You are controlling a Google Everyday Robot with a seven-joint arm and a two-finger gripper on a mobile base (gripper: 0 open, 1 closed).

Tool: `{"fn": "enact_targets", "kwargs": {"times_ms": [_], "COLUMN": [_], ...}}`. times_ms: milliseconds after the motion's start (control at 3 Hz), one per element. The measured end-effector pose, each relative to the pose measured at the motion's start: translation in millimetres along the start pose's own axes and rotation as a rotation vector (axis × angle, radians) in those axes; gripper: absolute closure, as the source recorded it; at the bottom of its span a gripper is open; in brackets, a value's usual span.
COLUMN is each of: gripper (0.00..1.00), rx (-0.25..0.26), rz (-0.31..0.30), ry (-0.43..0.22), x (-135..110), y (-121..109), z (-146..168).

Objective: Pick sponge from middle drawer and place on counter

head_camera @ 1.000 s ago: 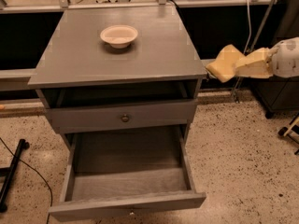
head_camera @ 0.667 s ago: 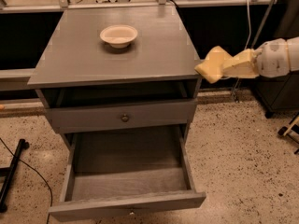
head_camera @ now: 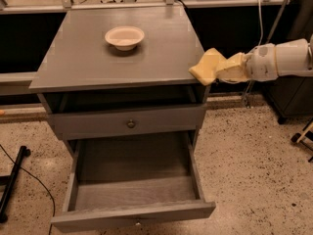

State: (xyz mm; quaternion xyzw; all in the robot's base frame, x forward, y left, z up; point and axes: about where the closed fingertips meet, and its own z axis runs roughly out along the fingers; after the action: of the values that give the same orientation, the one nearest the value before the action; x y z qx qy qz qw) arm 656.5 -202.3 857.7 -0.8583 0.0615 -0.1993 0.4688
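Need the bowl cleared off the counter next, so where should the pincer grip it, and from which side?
I'd grip the bowl by its right rim, one finger inside, one outside, coming from above: it sits upright on the counter with a low flared wall. That side is nearest the pincer, which is at the counter's right front corner, shut on the sponge.

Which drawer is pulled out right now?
The deep middle drawer, slid forward; the knobbed drawer above it is shut. The gripper holds the sponge at the counter's right edge.
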Motion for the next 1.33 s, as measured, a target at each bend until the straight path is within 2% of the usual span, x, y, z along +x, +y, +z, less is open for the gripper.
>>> {"fn": "enact_targets", "kwargs": {"times_ms": [1000,1333], "gripper": [1.00,0.83], "rx": [0.026,0.030], "rz": [-0.006,0.002], "ry": [0.027,0.041], "x": [25,36], "y": [-19,-24], "z": [44,51]}}
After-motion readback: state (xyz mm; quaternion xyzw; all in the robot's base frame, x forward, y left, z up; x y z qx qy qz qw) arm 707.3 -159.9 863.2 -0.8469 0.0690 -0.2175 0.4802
